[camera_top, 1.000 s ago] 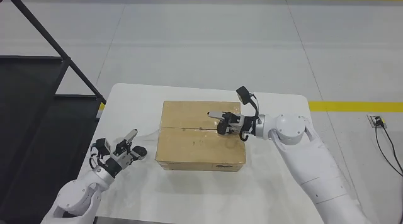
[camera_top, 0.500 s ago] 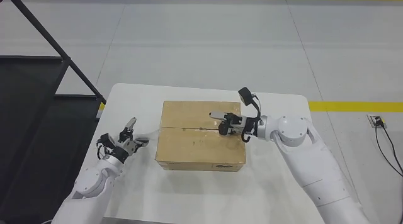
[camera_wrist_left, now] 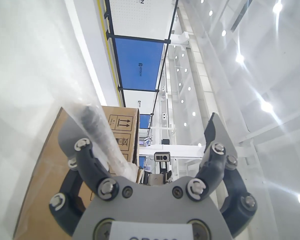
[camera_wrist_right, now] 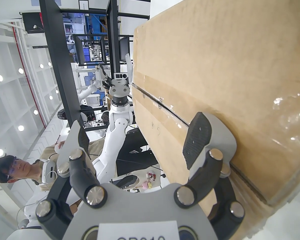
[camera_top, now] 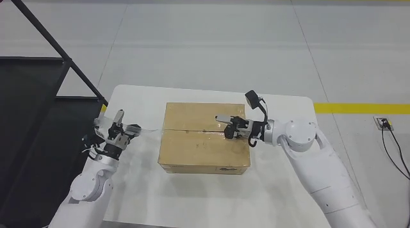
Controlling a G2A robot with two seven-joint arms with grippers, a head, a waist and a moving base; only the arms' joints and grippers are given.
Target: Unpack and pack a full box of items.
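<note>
Pale grey factory floor (camera_top: 205, 42) with a yellow line (camera_top: 359, 107) painted across it surrounded a white table (camera_top: 282, 109). Black metal framing (camera_top: 57, 55) stood off the table's left side.

At the middle of the table sat a closed brown cardboard box (camera_top: 204, 139). Its two top flaps met in a seam (camera_wrist_right: 165, 106) that ran along the length of the lid, and glossy clear tape covered part of that seam.

Over the right end of the lid, close to the seam, the right gripper (camera_top: 224, 125) was held low. Its two fingers were spread apart with nothing between them. In the right wrist view, the ridged black pad (camera_wrist_right: 197, 138) of one finger sat right at the lid beside the seam, though whether it was touching the cardboard could not be told. The other finger stood out past the box.

Near the table's left edge, beside the box's left side but apart from it, the left gripper (camera_top: 115, 124) was raised with its fingers pointing upward. Its fingers were also parted widely and clamped nothing. A crumpled strip of clear plastic film (camera_wrist_left: 100, 131) lay against one of those fingers and stretched away toward the box. Where its far end was attached could not be made out.
</note>
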